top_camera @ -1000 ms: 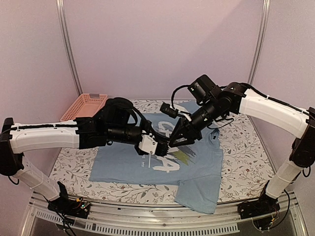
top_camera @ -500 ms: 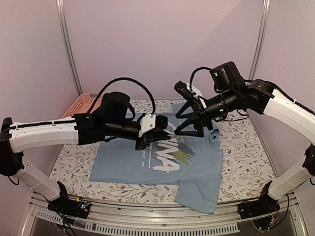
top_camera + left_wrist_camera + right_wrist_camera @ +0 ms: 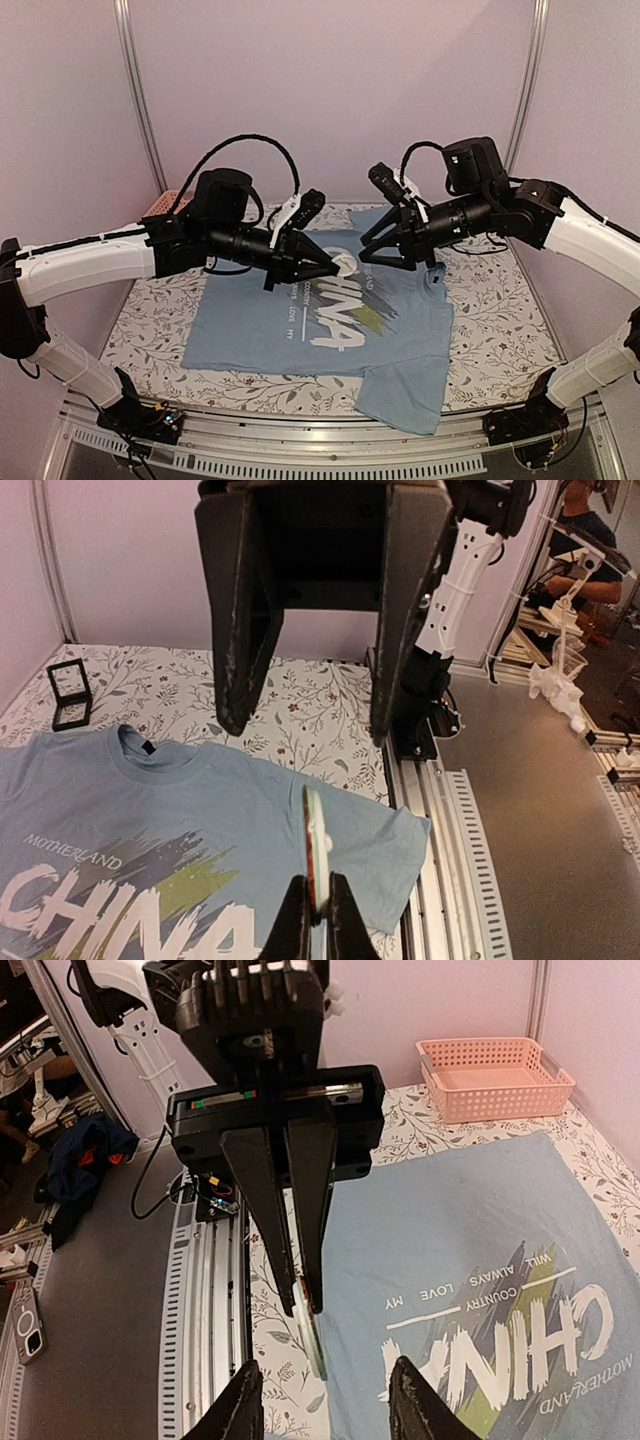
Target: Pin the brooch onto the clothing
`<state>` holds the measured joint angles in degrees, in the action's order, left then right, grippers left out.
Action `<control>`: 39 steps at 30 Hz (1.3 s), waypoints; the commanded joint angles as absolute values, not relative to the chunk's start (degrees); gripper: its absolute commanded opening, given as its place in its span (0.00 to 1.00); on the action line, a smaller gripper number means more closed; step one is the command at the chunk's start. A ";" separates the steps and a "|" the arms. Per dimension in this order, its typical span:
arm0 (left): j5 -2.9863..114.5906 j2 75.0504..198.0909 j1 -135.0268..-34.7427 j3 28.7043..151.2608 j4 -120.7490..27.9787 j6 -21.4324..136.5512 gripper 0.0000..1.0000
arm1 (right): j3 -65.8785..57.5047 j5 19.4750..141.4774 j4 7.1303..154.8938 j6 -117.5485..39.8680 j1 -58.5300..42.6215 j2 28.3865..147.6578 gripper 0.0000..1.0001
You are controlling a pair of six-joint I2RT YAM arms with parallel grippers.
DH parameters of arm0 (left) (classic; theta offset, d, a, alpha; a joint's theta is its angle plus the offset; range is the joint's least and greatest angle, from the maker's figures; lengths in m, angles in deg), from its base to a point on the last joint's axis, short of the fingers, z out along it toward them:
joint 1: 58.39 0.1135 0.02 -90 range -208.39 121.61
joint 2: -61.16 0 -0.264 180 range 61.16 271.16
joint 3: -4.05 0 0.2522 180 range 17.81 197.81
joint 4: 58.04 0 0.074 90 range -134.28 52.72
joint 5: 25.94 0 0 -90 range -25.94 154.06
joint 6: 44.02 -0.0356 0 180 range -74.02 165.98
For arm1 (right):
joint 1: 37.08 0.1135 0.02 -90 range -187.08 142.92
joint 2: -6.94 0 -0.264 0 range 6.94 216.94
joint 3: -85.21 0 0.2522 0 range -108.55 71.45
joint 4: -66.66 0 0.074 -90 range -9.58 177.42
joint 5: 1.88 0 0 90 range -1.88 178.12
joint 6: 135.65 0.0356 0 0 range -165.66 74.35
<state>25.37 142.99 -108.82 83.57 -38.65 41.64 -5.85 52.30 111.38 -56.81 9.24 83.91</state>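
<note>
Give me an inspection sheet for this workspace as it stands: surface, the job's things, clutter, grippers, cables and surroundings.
Surface: table with a floral-patterned top.
Job's things: T-shirt lies spread out, print up, with one sleeve reaching past the front edge. The brooch is held edge-on in the air and is not yet pinned.
Clutter: pink basket at the far left corner; black square case beyond the collar.
Grippers: left gripper is shut on the brooch. The right gripper faces it with fingers apart and nothing in them.
Cables: black cable loops high above the shirt.
Surroundings: pink walls.
</note>
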 commanded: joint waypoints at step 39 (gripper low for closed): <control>28.79 141.45 -106.43 80.89 -46.81 47.59 0.56 | -2.77 48.52 97.16 -49.30 8.04 86.70 0.00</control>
